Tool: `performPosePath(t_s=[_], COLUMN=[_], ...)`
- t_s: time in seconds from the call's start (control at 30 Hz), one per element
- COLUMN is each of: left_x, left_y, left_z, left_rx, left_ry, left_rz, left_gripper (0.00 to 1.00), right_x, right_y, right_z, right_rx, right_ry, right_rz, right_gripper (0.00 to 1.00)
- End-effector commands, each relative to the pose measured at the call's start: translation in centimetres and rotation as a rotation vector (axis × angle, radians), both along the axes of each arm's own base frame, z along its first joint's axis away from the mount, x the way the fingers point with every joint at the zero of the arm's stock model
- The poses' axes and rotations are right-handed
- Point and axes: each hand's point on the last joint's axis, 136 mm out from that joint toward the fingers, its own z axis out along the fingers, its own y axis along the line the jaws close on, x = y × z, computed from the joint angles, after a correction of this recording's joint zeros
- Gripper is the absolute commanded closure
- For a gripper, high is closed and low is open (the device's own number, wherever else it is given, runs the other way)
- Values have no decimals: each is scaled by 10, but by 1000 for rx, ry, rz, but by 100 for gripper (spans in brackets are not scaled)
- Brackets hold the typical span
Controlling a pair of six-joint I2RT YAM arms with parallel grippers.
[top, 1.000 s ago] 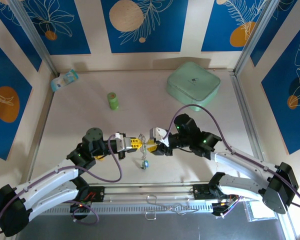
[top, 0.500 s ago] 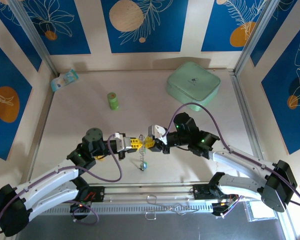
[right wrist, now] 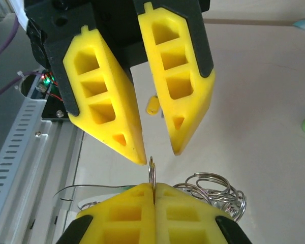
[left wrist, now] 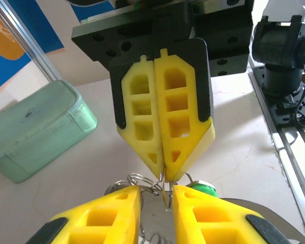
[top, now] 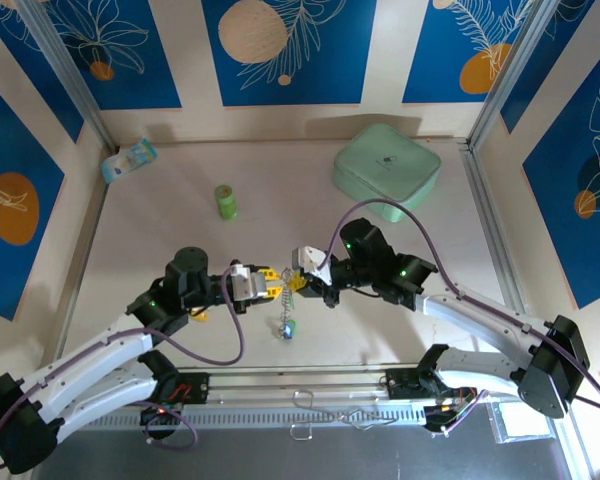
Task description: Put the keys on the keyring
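My right pincer (right wrist: 153, 189) is clamped on the thin silver wire keyring (right wrist: 151, 166), held edge-up; my left pincer (right wrist: 158, 154), slightly parted, sits directly opposite.

**Keyring** (right wrist: 151, 170): a thin silver wire loop, upright and seen edge-on. It is pinched between the closed pads of the right hand (right wrist: 153, 188), and its upper rim stands in the gap between the parted fingers of the left hand (right wrist: 158, 155). A tangle of smaller silver rings (right wrist: 216, 190) lies just beside it, and a coiled metal spring (top: 286, 308) hangs below.

**Keys**: a green-headed key (left wrist: 201, 189) sits at the rings. A yellow key (right wrist: 152, 105) lies well apart on the table (right wrist: 254, 76).
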Motion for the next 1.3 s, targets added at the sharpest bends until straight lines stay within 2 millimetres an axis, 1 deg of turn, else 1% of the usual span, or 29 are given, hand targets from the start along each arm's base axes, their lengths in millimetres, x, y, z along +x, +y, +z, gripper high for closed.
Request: performPosePath(t_s=[0.0,0.07,0.13,0.23,0.33,0.4,0.47,0.5,0.53,0.6,0.67,0.73,0.93,1.1,1.17,1.27], left_x=[-5,-5,-5,-4,-6,-6,-5,-4,-4,-3,-3,-5,-8,-11,-11,-10], left_y=[0,-2,-4,-7,-10,-10,-11,-12,-13,-15,-17,-19,-21,-23,-23,-23], left_z=[-7,-7,-5,-2,2,3,4,4,5,7,10,11,3,2,2,3], left_rx=[95,99,99,94,75,58,29,6,-26,-93,-173,-204,-194,-195,-196,-196], left_ry=[-12,-10,-11,-13,-12,-5,-9,-8,-8,-18,-27,-32,-19,-1,-1,-8], left_rz=[-46,-63,-74,-84,-101,-97,-90,-83,-80,-80,-78,-96,-126,-146,-147,-141], left_gripper=[77,77,79,88,99,100,100,100,100,100,100,100,100,100,100,100], right_x=[-6,-7,-8,-12,-13,-14,-13,-12,-13,-13,-12,-12,-11,-4,-1,0], right_y=[-4,-3,-1,5,9,10,7,4,0,-8,-15,-20,-24,-22,-24,-26], right_z=[5,7,7,8,8,11,18,24,28,31,29,23,7,1,0,0], right_rx=[-79,-103,-130,-159,-186,-172,-112,-63,-13,71,112,121,99,83,77,77], right_ry=[-43,-54,-63,-81,-101,-97,-82,-72,-51,-17,5,19,33,43,46,68], right_rz=[29,34,46,73,89,95,79,75,76,74,57,35,5,-15,-32,-37], right_gripper=[100,100,100,100,100,100,86,78,73,68,67,67,66,66,67,73])
